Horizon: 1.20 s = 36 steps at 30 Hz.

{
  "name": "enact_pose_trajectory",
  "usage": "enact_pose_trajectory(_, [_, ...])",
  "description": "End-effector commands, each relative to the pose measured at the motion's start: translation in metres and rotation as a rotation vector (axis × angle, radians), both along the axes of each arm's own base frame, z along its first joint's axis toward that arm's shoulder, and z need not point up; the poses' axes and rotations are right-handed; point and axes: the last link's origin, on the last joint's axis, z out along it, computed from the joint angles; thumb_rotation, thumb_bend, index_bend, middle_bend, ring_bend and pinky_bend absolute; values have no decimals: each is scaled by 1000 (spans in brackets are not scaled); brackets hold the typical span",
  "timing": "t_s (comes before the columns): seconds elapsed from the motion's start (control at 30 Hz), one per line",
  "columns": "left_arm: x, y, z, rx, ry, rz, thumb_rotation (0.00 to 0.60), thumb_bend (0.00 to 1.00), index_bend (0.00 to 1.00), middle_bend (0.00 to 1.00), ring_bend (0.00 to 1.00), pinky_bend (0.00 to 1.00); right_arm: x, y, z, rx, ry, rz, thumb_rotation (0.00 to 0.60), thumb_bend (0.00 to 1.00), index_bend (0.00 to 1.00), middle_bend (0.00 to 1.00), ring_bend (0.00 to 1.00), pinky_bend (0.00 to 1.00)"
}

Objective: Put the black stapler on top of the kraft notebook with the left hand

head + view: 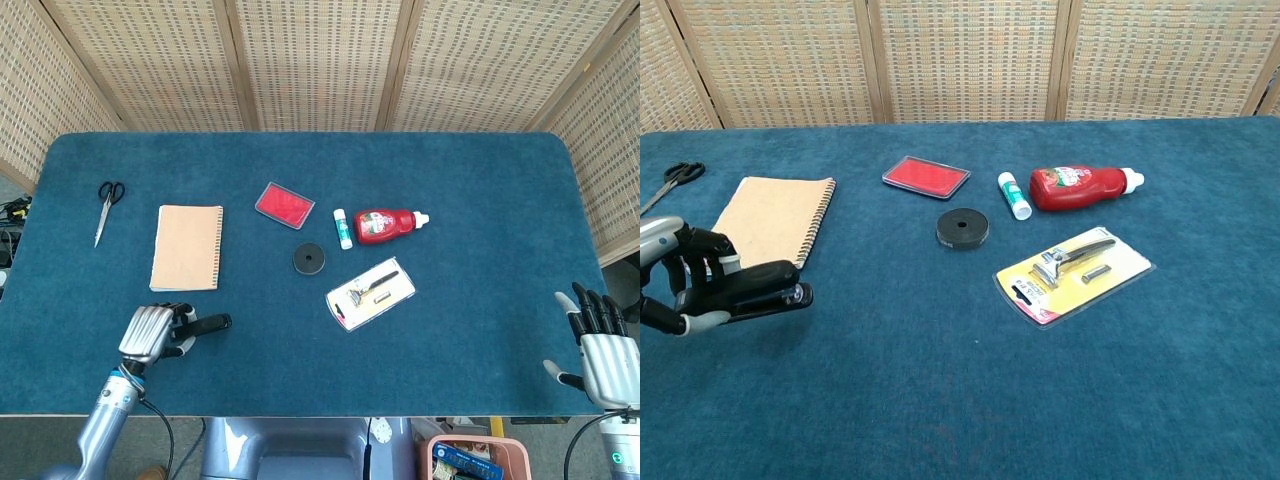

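My left hand (150, 333) (675, 275) grips the black stapler (207, 324) (765, 290), fingers wrapped round its rear; the front end sticks out to the right, lifted slightly off the cloth. It hovers just below the near edge of the kraft notebook (187, 247) (770, 222), which lies flat at the left of the blue table. My right hand (598, 345) hovers open at the table's near right corner, fingers spread, holding nothing; only the head view shows it.
Scissors (106, 209) (672, 180) lie far left. A red ink pad (284, 204), black tape roll (309, 260), glue stick (342, 228), red bottle (388, 225) and packaged razor (371, 292) sit mid-table. Wicker screens stand behind.
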Motion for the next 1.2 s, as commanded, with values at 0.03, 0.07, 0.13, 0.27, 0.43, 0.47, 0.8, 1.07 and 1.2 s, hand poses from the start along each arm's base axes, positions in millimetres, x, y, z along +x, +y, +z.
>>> enact_pose_trajectory(0.03, [4, 23, 18, 60, -38, 17, 600, 312, 510, 543, 487, 491, 0, 0, 0, 0, 1, 0, 600, 0, 0, 0, 0, 0])
enact_pose_trajectory(0.07, [5, 32, 24, 71, -59, 34, 600, 313, 510, 543, 487, 491, 0, 0, 0, 1, 1, 0, 600, 0, 0, 0, 0, 0])
enact_pose_trajectory(0.13, [7, 43, 33, 88, -86, 48, 600, 314, 512, 543, 488, 491, 0, -1, 0, 0, 1, -2, 600, 0, 0, 0, 0, 0])
enact_pose_trajectory(0.27, [5, 65, 50, 115, -133, 88, 600, 313, 514, 543, 487, 490, -1, -2, -1, 1, 4, -9, 600, 0, 0, 0, 0, 0])
enact_pose_trajectory(0.43, [0, 98, 59, 136, -184, 165, 600, 314, 517, 543, 487, 491, -2, -2, -3, 8, 12, -11, 600, 0, 0, 0, 0, 0])
enact_pose_trajectory(0.47, [-1, 107, 59, 135, -198, 189, 600, 315, 518, 544, 487, 491, -2, -2, -4, 12, 15, -12, 600, 0, 0, 0, 0, 0])
enact_pose_trajectory(0.8, [-9, 144, 42, 123, -199, 297, 600, 316, 518, 544, 488, 490, -6, -6, -9, 22, 30, -36, 600, 0, 0, 0, 0, 0])
enact_pose_trajectory(1.07, [-17, 160, 17, 98, -228, 379, 600, 316, 518, 544, 488, 491, -8, -8, -11, 26, 35, -47, 600, 0, 0, 0, 0, 0])
enact_pose_trajectory(1.2, [-20, 163, 8, 101, -257, 422, 600, 317, 518, 544, 488, 491, -8, -8, -11, 26, 34, -49, 600, 0, 0, 0, 0, 0])
